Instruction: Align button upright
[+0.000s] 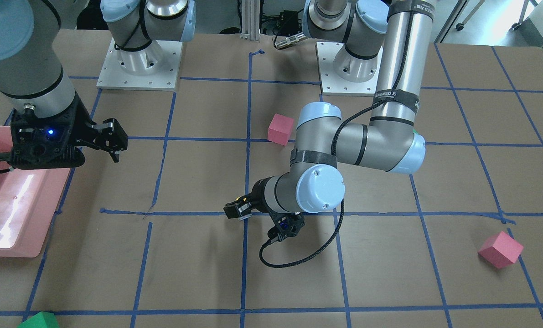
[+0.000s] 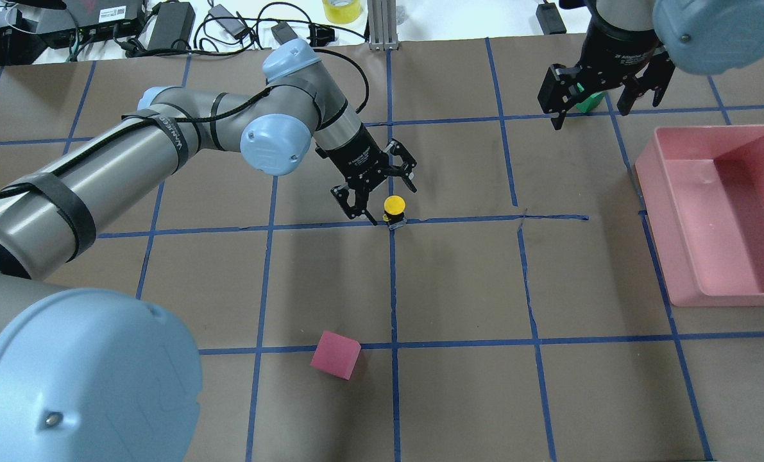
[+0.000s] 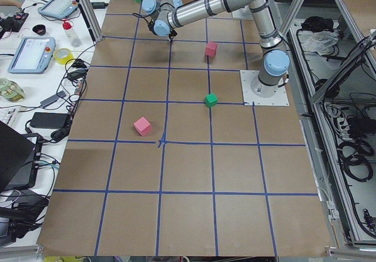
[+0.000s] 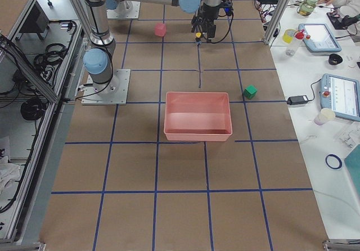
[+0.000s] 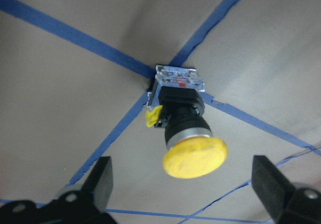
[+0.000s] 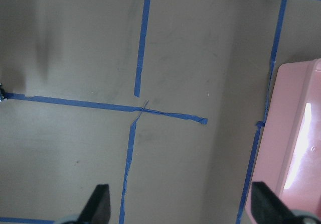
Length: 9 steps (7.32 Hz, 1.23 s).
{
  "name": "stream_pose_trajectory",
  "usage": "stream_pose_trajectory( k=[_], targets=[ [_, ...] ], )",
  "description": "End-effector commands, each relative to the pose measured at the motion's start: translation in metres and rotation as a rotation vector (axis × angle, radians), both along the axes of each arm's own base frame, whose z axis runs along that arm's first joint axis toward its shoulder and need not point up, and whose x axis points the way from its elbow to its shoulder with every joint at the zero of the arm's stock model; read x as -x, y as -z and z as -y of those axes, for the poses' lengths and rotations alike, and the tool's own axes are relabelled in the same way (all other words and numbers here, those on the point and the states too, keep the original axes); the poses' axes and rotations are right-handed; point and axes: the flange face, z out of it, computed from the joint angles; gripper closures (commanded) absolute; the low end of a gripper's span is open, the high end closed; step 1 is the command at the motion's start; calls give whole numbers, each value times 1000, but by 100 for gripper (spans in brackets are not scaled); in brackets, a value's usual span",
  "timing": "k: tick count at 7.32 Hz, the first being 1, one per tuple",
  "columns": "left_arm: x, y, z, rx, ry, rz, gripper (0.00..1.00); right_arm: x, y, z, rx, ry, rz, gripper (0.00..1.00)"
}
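The button (image 2: 394, 206) stands upright on its black base at a blue tape crossing, yellow cap on top. The left wrist view shows it whole (image 5: 184, 126), base on the tape and cap towards the camera. My left gripper (image 2: 382, 196) is open and empty, low and tilted, just above the button and apart from it. In the left wrist view the fingers (image 5: 100, 184) stand wide on either side. In the front view the left gripper (image 1: 237, 210) hides most of the button. My right gripper (image 2: 603, 106) is open and empty, high at the far right.
A pink bin (image 2: 661, 237) sits at the right edge. One pink cube (image 2: 335, 354) lies near the front centre, another (image 1: 500, 249) far out on my left. One green cube (image 2: 590, 101) sits behind the right gripper, another (image 3: 211, 100) lies near the left arm's base.
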Motion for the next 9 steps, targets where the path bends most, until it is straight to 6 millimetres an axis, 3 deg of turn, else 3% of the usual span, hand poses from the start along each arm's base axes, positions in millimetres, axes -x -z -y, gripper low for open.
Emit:
stream_pose_trajectory(
  k=[1,3,6,7,9],
  targets=[
    [-44,-63,11,97,-68,-16,0,-7,-12,-7,19,-8,33,0],
    [-55,-126,-12,149,-25,-3,0,-9,-17,-6,26,-4,68,0],
    [-85,-210,-83,285,326,179,0,-21,-32,-23,48,41,81,0],
    [-104,-231,-101,322,539,281,0,-25,-35,-25,51,32,85,0],
    [-129,-251,-105,408,751,369,0,-27,-40,-29,62,28,87,0]
  ],
)
